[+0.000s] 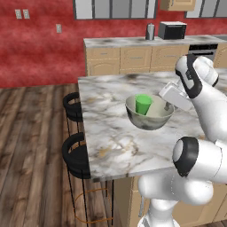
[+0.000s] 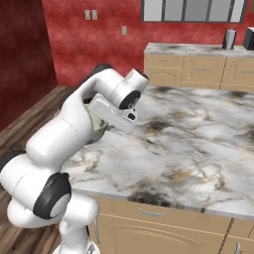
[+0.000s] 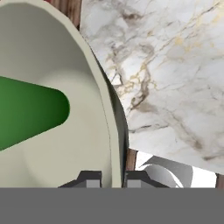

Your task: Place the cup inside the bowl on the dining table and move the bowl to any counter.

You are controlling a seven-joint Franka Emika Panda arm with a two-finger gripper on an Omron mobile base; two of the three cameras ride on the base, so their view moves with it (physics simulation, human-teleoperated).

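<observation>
Fingers (image 3: 89, 179) pinch the bowl (image 1: 150, 116) rim, a thin, slick hold, so that loose cup (image 1: 143, 104) inside may rattle when carried.

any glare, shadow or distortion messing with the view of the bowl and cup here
Left base view: even light, no glare; the bowl with the cup inside reads clearly, slightly soft. Right base view: the arm hides nearly all of the bowl. Hand view: very close, the bowl's wall and the cup look stretched; the hand straddles the rim, dark shadow outside.

No readable text, label or number anywhere.
</observation>
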